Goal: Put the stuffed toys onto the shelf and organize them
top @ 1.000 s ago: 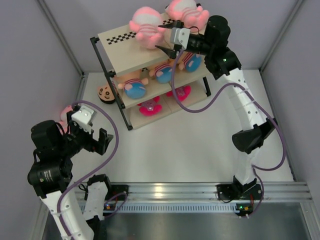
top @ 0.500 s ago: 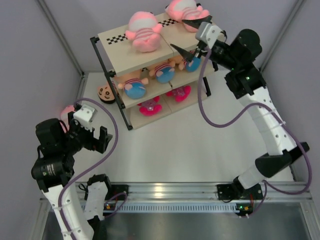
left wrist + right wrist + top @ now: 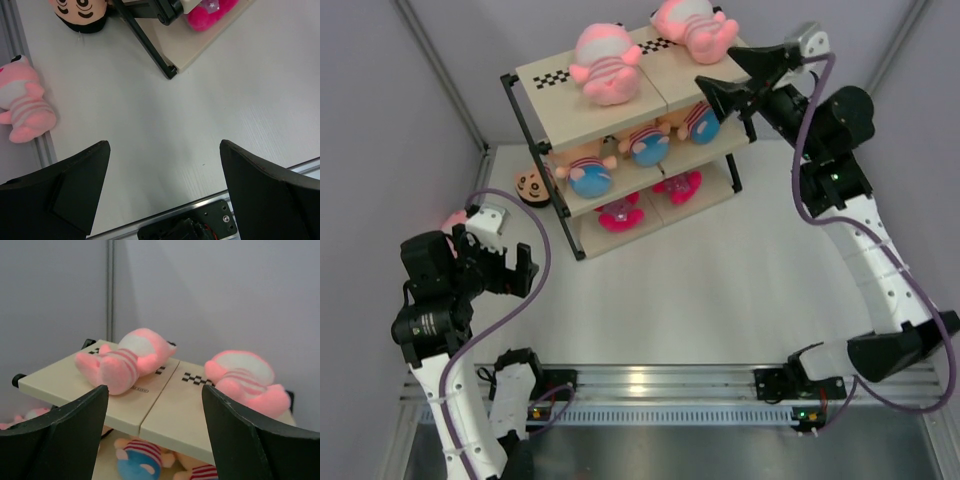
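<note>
Toys lie on all three boards of the shelf [image 3: 560,112], which stands in the upper middle of the top view. On its top board, by the checkered strip [image 3: 565,74], are two pink ones with striped middles: the left pink toy [image 3: 605,65] near the board's middle and the right pink toy [image 3: 692,25] at the board's right end. The right wrist view shows both lying down, apart from each other. Three boy dolls [image 3: 645,145] in striped shirts and blue bottoms lie in a row on the middle board, and two bright magenta toys [image 3: 618,212] are on the bottom board. A loose boy doll [image 3: 530,185], only its head plain to see, rests on the table [image 3: 700,290] just beside the shelf's left legs. A third pink toy [image 3: 25,112] lies at the left edge of the table, against the rail [image 3: 45,145] along that edge.

The right gripper [image 3: 715,68] hangs just right of the top board, in the upper right of the frame, jaws wide apart with nothing between them. The left gripper [image 3: 503,272] is at lower left over bare table, near the third pink toy, likewise spread wide and empty
</note>
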Controlling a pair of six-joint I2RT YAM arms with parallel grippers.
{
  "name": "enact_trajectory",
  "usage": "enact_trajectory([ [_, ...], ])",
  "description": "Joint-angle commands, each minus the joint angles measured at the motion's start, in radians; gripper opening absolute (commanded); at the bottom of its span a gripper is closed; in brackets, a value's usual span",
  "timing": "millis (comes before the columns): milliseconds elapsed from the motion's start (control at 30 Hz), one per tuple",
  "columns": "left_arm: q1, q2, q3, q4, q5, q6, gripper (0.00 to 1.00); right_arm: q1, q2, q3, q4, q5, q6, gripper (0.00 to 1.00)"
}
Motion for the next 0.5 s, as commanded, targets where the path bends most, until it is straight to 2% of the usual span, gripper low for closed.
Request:
enact_trajectory([
  [0,0.006,0.004,0.018,0.061,-0.013,-0.036,0.97,0.078,0.128,0.115,0.069,0.041,0.232,0.76],
  [167,0.007,0.007,0.027,0.061,-0.018,-0.034,0.97,0.231,0.28,0.25,0.004,0.22,0.187,0.81],
  [267,0.007,0.007,0.032,0.061,-0.015,-0.034,0.97,0.267,0.334,0.26,0.036,0.287,0.183,0.82],
  [400,0.007,0.005,0.026,0.061,-0.024,-0.034,0.97,0.275,0.388,0.273,0.076,0.342,0.212,0.81],
  [467,0.007,0.002,0.023,0.061,-0.026,-0.034,0.97,0.276,0.409,0.284,0.095,0.363,0.226,0.75],
])
